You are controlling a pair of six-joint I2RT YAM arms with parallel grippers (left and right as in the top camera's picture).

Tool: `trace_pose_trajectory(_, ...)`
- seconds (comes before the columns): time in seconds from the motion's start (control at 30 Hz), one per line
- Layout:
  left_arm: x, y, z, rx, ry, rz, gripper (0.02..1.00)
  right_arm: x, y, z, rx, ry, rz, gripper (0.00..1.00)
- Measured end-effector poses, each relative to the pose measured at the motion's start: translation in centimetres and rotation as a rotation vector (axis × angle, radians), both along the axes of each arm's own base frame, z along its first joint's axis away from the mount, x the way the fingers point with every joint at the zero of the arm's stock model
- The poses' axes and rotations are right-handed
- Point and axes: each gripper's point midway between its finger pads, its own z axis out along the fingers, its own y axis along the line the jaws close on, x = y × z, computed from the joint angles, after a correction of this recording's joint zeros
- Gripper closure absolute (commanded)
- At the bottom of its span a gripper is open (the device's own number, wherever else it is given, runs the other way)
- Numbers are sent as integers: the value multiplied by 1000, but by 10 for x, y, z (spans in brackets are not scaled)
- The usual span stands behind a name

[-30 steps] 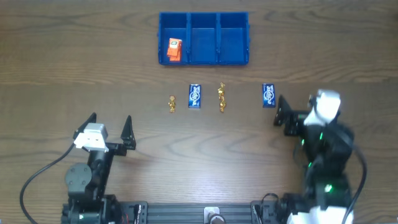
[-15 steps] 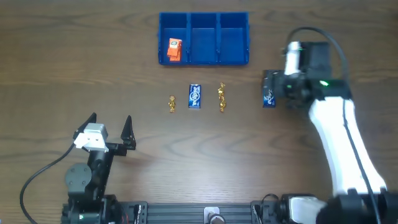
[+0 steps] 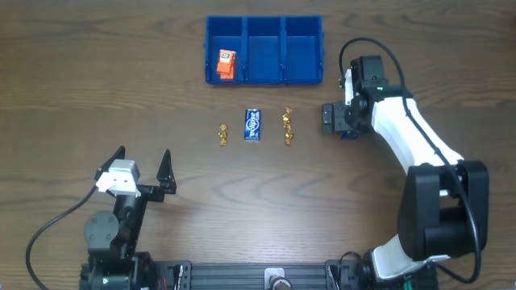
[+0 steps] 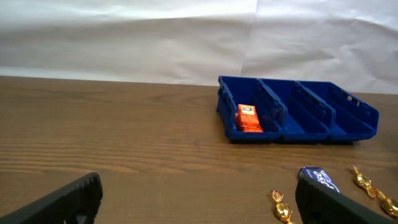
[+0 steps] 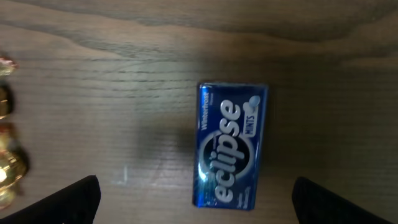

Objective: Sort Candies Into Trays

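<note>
Right hand (image 3: 336,120) hovers over the blue rectangular mint tin (image 5: 231,152), fingers apart, one on either side and clear of it. The tin lies flat on the wooden worktop (image 3: 81,80), right of the gold-wrapped candies (image 3: 287,127). Left hand (image 3: 143,155): fingers apart, low near its base. Orange wrapped candy (image 3: 226,64) sits in the left compartment of the blue plastic tray (image 3: 302,50).

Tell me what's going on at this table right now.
Two robot arms are sorting candies into a blue tray. The right gripper hovers open over a blue mint tin, not yet gripping it. The left gripper sits open near its base. Two orange candies lie in the tray's left compartment; another blue tin and gold-wrapped candies lie on the table.
</note>
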Motion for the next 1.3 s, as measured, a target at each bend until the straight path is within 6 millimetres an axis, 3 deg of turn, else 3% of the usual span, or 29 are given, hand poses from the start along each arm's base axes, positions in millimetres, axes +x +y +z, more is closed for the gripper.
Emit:
trace_pose_trajectory(0.7, 0, 0, 0, 0, 0, 0, 20, 7, -10, -32, -35, 36, -22, 5)
trace_pose_trajectory(0.87, 0, 0, 0, 0, 0, 0, 20, 9, -10, -33, -35, 31, -26, 77)
trace_pose_trajectory(1.03, 0, 0, 0, 0, 0, 0, 20, 10, -12, -33, -34, 29, -33, 275)
trace_pose_trajectory(1.3, 0, 0, 0, 0, 0, 0, 20, 10, -12, -38, -33, 38, -44, 457)
